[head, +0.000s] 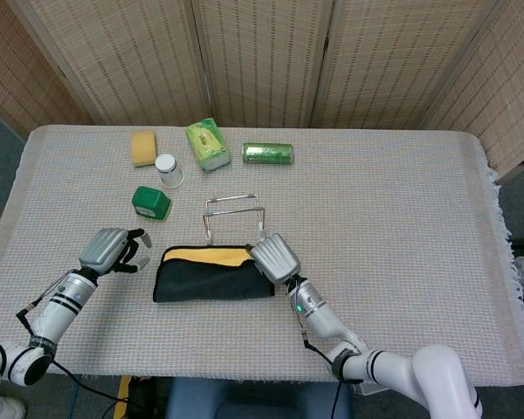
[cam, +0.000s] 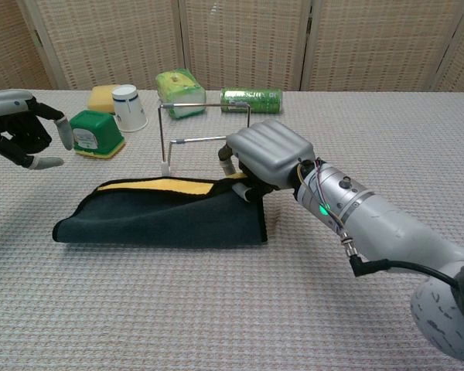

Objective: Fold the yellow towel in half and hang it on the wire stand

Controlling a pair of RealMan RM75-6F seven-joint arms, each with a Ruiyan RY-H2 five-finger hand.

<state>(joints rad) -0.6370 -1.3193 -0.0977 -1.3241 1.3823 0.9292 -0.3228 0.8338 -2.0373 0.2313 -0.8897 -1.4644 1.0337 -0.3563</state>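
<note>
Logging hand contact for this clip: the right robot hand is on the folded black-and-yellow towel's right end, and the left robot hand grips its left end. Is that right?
Not quite. The right robot hand does rest on the right end of the folded black-and-yellow towel. The left robot hand, though, grips nothing: in the chest view it hovers clear of the towel's left end, off to the side.
</note>
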